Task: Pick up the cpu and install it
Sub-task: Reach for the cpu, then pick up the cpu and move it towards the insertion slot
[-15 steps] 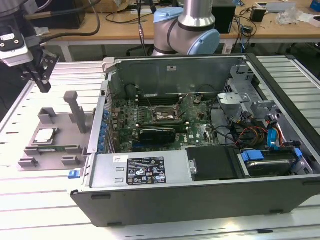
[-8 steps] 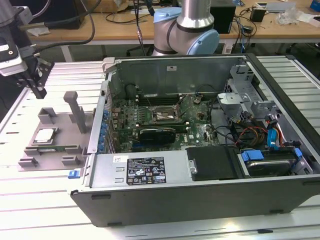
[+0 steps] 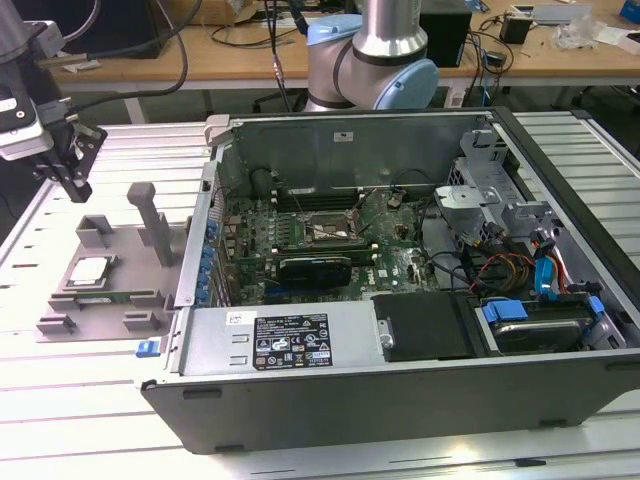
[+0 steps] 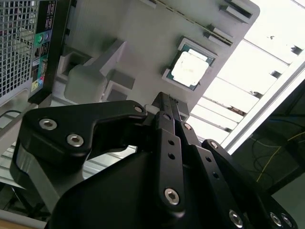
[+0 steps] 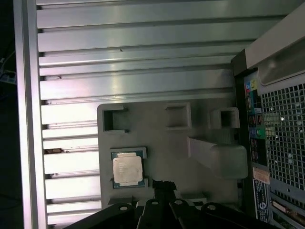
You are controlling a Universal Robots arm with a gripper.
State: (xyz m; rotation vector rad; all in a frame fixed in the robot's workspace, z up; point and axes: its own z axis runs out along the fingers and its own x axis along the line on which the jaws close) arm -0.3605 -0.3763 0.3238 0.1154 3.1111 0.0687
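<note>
The cpu [image 3: 90, 270], a small square chip with a shiny metal top, lies flat in a recess of a grey holder [image 3: 100, 312] on the table, at the exterior view's left. My gripper [image 3: 77, 188] hangs above and a little behind the holder, shut with nothing in it. In both wrist views the cpu [image 4: 190, 68] [image 5: 127, 170] sits just beyond the black fingertips [image 4: 164, 99] [image 5: 161, 184], well apart from them. The dark socket [image 3: 322, 230] lies on the motherboard inside the open computer case.
The open computer case [image 3: 400, 410] takes up the middle and the exterior view's right. Its side wall [image 3: 195, 250] stands right beside the holder. Grey upright posts [image 3: 150, 215] rise from the holder near the cpu. The table has a ribbed metal top [image 3: 60, 420].
</note>
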